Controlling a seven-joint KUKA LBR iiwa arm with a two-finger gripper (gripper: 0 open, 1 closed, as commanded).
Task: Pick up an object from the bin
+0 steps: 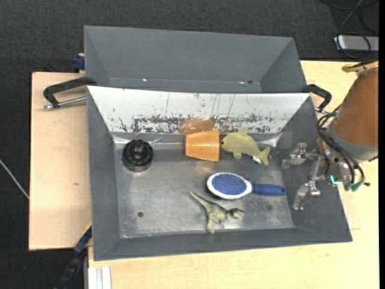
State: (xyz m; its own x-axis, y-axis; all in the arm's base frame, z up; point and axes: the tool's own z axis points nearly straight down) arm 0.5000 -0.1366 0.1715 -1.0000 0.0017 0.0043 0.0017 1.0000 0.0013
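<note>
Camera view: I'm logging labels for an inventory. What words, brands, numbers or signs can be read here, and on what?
No readable text anywhere.
The orange cup, blue oval brush, yellow fish toy and green dinosaur toy: no print shows.
The black round knob: any marking is too small to read.
The bin wall: dark scuff marks, not lettering.

arm (363,116) enters from the right of the camera view; its wrist sits under an orange-brown cover (360,95); dark cables (338,160) loop from beneath the cover toward the gripper body; a small teal spot shows among the cables; gripper (299,178) is low at the right side of the view, pointing left; its two metal fingers (295,158) stand apart, one toward the top of the view, one toward the bottom; jaws spread wide
</note>
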